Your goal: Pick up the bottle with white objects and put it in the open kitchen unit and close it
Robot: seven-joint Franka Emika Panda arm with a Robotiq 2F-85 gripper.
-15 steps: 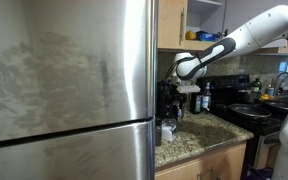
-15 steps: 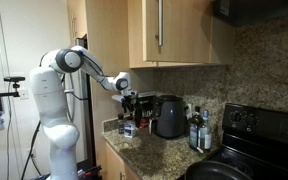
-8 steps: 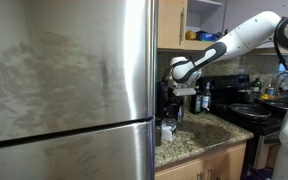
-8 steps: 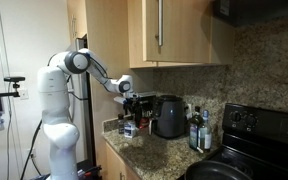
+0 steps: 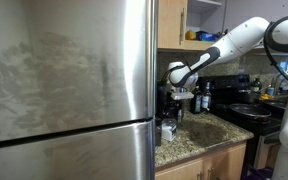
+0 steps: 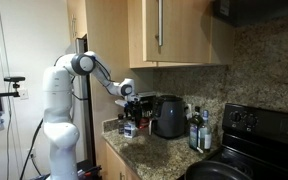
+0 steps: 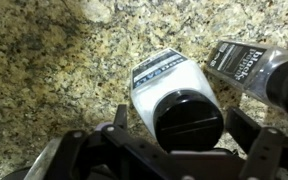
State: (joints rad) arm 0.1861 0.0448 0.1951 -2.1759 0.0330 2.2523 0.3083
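The claw (image 7: 179,128) has its jaws spread wide and grips nothing. In the wrist view its two dark fingers (image 7: 120,118) frame the black cap of the bottle (image 7: 167,82), a small white-bodied bottle standing on the speckled granite counter (image 7: 44,60) right under the claw. The fingers do not touch it. Just right of it in that view lies a dark bottle (image 7: 256,68) with a black label, its end near the white one. In both exterior views the claw (image 5: 181,90) (image 6: 131,99) hangs over a cluster of small things at the counter's left end, and the bottle (image 5: 168,129) shows there as a pale spot below it, apart from the claw. The arm (image 5: 239,40) reaches in from the right in an exterior view, and from its white base (image 6: 56,120) on the left in another. Above the counter, the cabinet (image 5: 172,24) hangs on the wall with one door open, showing a white inside and a yellow item (image 5: 191,35) on a shelf. A steel fridge (image 5: 69,90) fills the near left. Further along the counter stand a dark air fryer (image 6: 169,116), more bottles (image 6: 196,130) and a black stove (image 6: 256,125).
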